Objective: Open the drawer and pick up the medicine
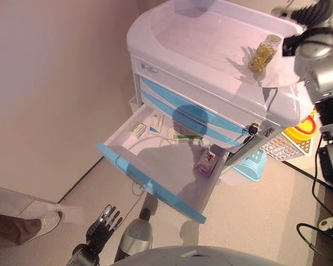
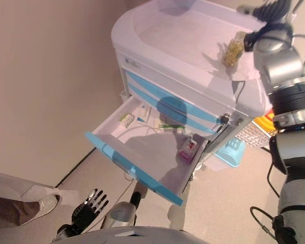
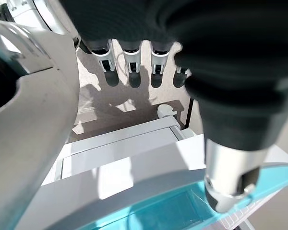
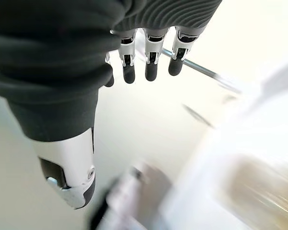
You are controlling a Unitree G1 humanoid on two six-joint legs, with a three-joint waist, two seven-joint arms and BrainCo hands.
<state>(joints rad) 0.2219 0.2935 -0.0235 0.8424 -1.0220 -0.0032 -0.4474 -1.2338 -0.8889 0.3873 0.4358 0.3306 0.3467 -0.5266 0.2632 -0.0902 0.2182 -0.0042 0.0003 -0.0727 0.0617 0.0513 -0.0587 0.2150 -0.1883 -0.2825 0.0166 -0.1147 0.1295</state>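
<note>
The white cart (image 1: 211,39) has blue-fronted drawers. A lower drawer (image 1: 155,174) is pulled out and holds a pink box (image 1: 207,162), a small pale box (image 1: 137,129), a white box (image 1: 157,121) and a green strip (image 1: 187,137). A medicine bottle of yellow capsules (image 1: 263,52) stands on the cart top. My right hand (image 1: 313,12) is open and empty, raised just beyond the bottle and apart from it; its fingers (image 4: 151,62) are straight. My left hand (image 1: 102,224) hangs low below the drawer front, open and empty, with its fingers (image 3: 132,67) straight.
A light-blue basket (image 1: 251,163) and a white grid basket (image 1: 283,147) holding a yellow container (image 1: 305,126) are to the right of the cart. A person's shoe (image 1: 44,221) is at the lower left. A wall runs along the left.
</note>
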